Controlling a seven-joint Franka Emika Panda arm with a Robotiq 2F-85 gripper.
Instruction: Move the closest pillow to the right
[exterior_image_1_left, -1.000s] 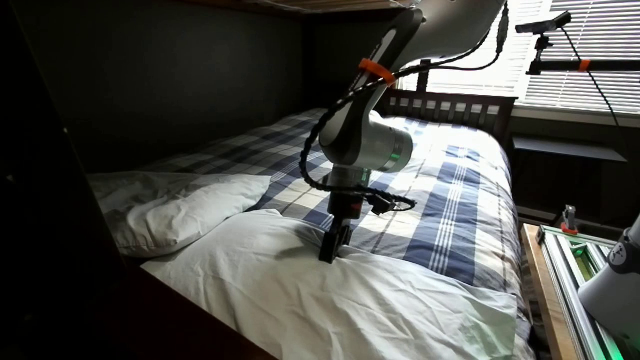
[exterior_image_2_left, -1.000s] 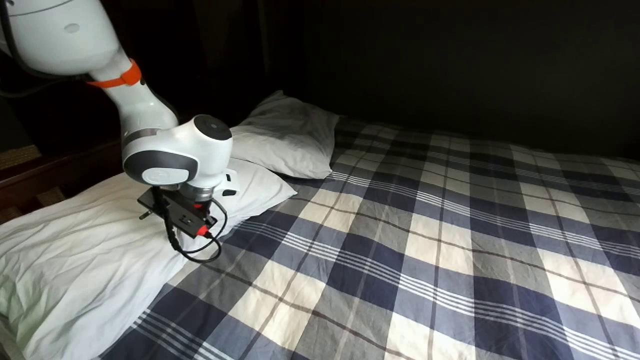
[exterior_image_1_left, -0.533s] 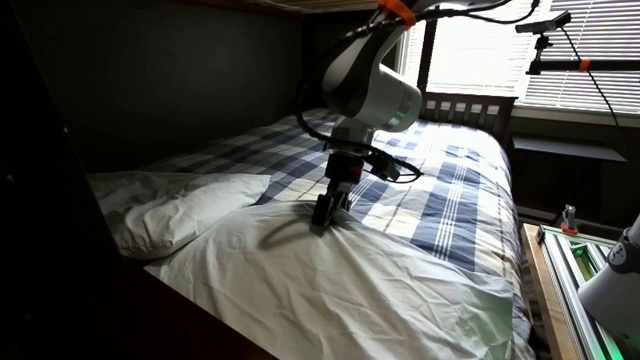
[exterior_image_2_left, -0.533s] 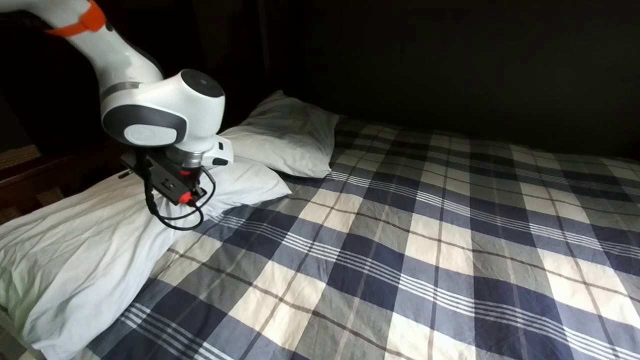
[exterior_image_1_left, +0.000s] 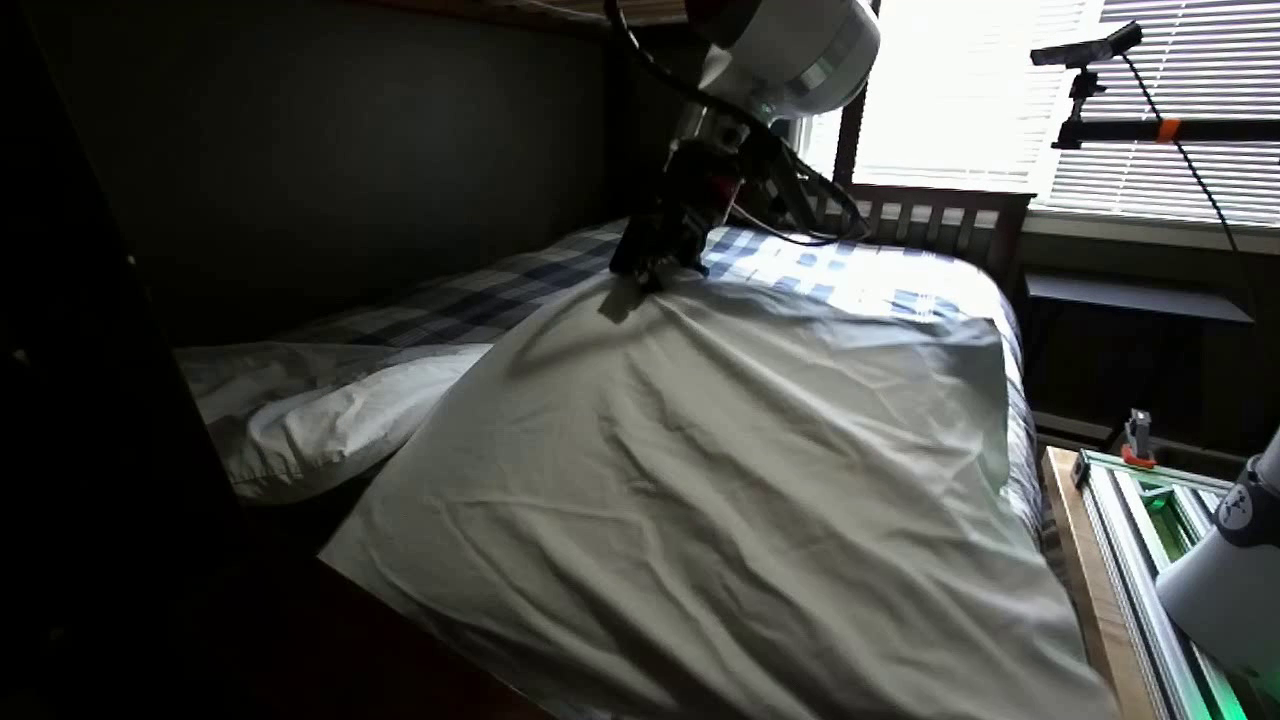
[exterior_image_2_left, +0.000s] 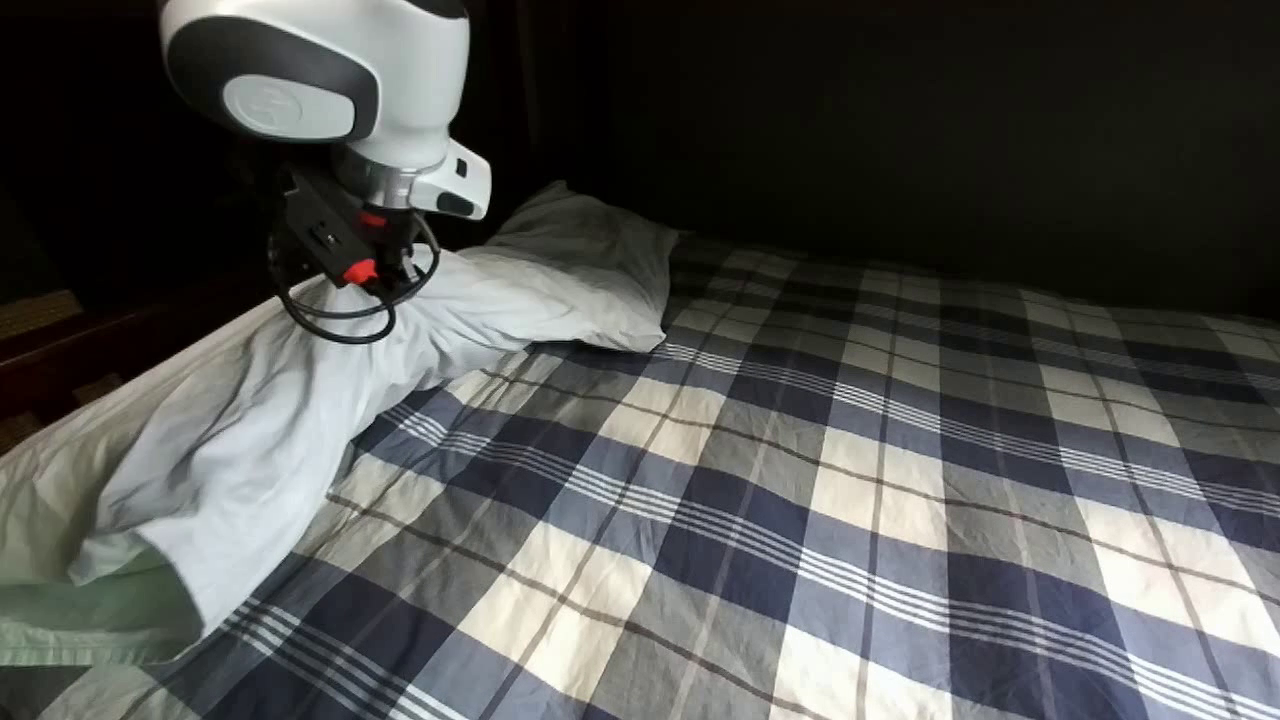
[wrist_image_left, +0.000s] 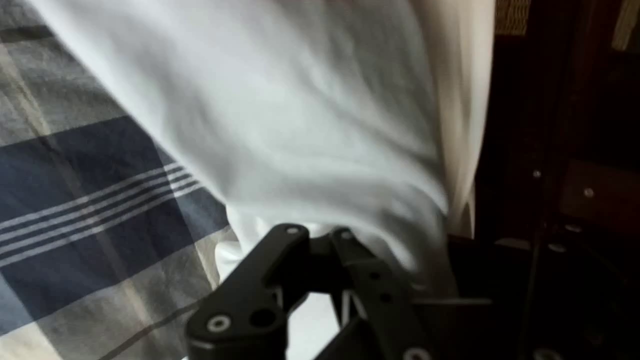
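The closest pillow, white and wrinkled, shows in both exterior views (exterior_image_1_left: 690, 460) (exterior_image_2_left: 240, 430) and fills the middle of the wrist view (wrist_image_left: 300, 115). My gripper (exterior_image_1_left: 652, 272) is shut on its upper edge, and the cloth rises in a peak to the fingers. The rest of the pillow hangs and slopes down from there, its open end drooping near the bedside. The fingers (wrist_image_left: 318, 234) sit close together in the wrist view; the gripped cloth between the tips is mostly hidden. In an exterior view the fingertips are hidden behind the wrist camera and cable.
A second white pillow (exterior_image_1_left: 330, 415) lies by the dark wall and also shows in an exterior view (exterior_image_2_left: 590, 265). The plaid bedcover (exterior_image_2_left: 800, 480) lies underneath. A dark bed frame runs along the pillow end, and an upper bunk (exterior_image_1_left: 560, 12) hangs overhead. The robot base (exterior_image_1_left: 1220, 580) stands beside the bed.
My gripper has risen well up with the pillow's edge in it, tilting slightly. The pillow has lifted from lying flat into a hanging slope. The second pillow has hardly moved.
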